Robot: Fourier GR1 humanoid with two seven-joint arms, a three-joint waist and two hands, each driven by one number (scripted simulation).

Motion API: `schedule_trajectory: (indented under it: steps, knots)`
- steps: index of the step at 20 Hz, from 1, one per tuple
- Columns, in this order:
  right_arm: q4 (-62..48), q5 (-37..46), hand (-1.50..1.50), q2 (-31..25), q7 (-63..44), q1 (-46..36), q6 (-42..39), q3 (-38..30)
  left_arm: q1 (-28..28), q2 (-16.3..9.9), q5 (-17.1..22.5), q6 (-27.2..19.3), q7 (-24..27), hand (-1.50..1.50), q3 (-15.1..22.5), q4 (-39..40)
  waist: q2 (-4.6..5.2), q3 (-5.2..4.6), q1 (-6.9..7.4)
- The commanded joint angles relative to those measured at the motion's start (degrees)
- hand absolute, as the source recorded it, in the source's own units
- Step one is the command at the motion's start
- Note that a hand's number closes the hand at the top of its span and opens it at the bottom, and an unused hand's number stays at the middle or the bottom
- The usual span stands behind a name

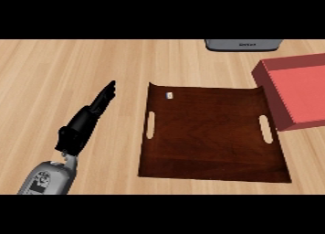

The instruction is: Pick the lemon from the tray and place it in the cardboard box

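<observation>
While holding nothing, left hand (84,122) with fingers straight, just left of the tray (212,155).

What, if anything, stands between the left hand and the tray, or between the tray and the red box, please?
Nothing visible does. Bare counter lies between the open left hand and the tray's left edge, and the red box sits right beside the tray's far right corner. No lemon shows on the tray.

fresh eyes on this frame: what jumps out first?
The dark wooden tray fills the centre, and no lemon shows on it. A red box sits at its upper right, partly out of view. The left hand hangs open left of the tray, fingers straight.
</observation>
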State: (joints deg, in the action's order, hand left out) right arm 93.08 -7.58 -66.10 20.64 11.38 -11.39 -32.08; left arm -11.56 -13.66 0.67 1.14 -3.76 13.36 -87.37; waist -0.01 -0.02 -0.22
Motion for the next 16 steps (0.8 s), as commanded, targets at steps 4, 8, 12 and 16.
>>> schedule_trajectory:
  steps: [4, 8, 12, 16]
  knots:
    - [-11.1, -0.2, 1.5, -2.7, -3.8, -14.8, -3.9, 5.8, -4.1, 1.8, 0.2, 2.2, -0.7, 0.0, -1.9, 2.6, 0.34, 0.01, 1.3]
    - [-17.1, 3.7, 1.5, -1.5, -5.2, -23.6, -2.5, 11.0, -1.9, 2.3, -2.1, 1.7, -1.6, 0.0, -0.9, -0.3, 0.31, 0.02, 1.6]
    - [-18.3, 11.7, 1.5, 2.6, -5.0, -28.5, 2.6, 16.8, -3.8, 2.4, -1.1, 3.5, -2.0, 0.0, -2.9, 1.7, 0.25, 0.01, 1.2]
    - [-29.1, 18.6, 1.5, 4.0, -0.9, -37.3, 3.6, 22.6, -3.1, 2.7, -1.7, 4.4, 1.9, 0.0, -2.9, 4.2, 0.54, 0.02, 2.06]
